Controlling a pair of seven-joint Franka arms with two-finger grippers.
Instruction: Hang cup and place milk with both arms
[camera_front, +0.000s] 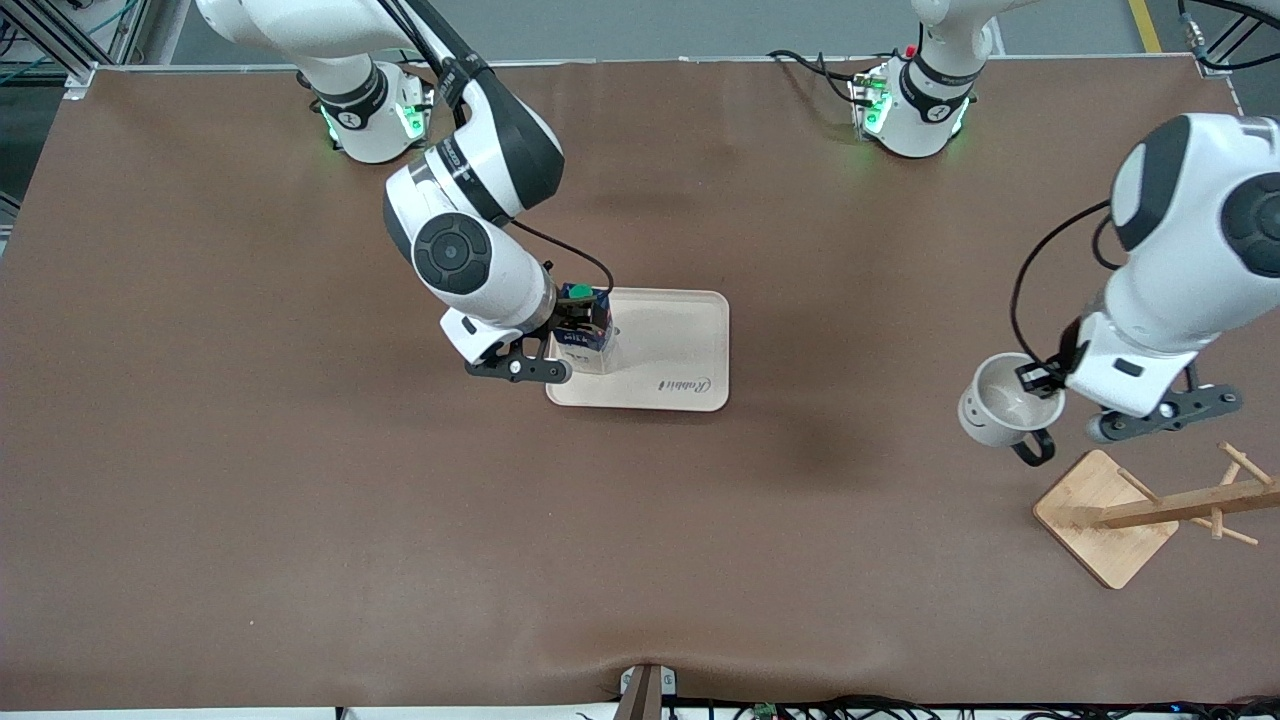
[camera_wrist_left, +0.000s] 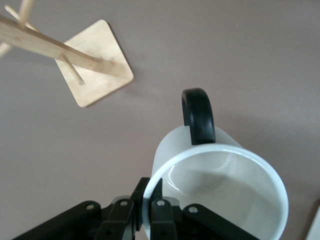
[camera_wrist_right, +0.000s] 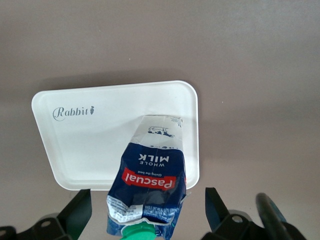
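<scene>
The milk (camera_front: 597, 345), a dark-blue carton with a green cap, stands on the cream tray (camera_front: 680, 345) at its corner toward the right arm's end. My right gripper (camera_front: 578, 318) is open around the carton's top. In the right wrist view the milk (camera_wrist_right: 150, 175) sits between the two fingers (camera_wrist_right: 80, 210), which stand wide apart and clear of it. My left gripper (camera_front: 1040, 378) is shut on the rim of the white cup (camera_front: 1005, 405) and holds it tilted above the table beside the wooden rack (camera_front: 1110, 515). The left wrist view shows the cup (camera_wrist_left: 225, 195) with its black handle (camera_wrist_left: 199, 116) pointing away from the gripper (camera_wrist_left: 147, 205).
The tray (camera_wrist_right: 100, 145) bears the word "Rabbit" and holds nothing but the carton. The wooden rack's square base (camera_wrist_left: 100, 65) stands near the left arm's end of the table, with its pegged pole (camera_front: 1190, 505) rising from it. Brown table all round.
</scene>
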